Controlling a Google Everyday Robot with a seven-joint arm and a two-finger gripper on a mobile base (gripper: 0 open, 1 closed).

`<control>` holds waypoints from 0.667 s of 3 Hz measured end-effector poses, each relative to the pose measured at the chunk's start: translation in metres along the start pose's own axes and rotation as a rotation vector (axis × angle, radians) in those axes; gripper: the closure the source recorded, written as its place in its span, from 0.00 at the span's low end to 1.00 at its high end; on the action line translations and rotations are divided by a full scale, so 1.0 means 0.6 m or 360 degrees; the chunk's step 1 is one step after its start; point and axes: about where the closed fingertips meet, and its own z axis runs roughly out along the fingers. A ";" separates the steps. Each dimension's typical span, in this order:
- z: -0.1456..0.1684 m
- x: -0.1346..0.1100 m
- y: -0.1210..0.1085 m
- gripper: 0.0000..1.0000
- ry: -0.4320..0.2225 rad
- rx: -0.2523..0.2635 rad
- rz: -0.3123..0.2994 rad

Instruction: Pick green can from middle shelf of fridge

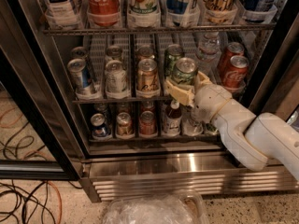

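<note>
The fridge stands open in front of me. Its middle shelf is a wire rack with lanes of short cans. The green can, with its silver top, is at the front of the fourth lane. My gripper is shut on its lower body, one cream finger on its left and one on its right. The can is lifted slightly off the lane and held out over the shelf's front edge. A second green can stands behind it. My white arm comes in from the lower right.
Gold-orange can, silver can and blue can stand to the left, red Coca-Cola cans and a small clear bottle to the right. Large cans fill the rack above. Steel grille base, clear plastic, floor cables.
</note>
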 end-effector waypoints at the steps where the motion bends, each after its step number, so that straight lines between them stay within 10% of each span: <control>1: -0.024 -0.008 0.028 1.00 0.0033 -0.0070 -0.0008; 2: -0.054 -0.014 0.057 1.00 0.0054 -0.0107 -0.0026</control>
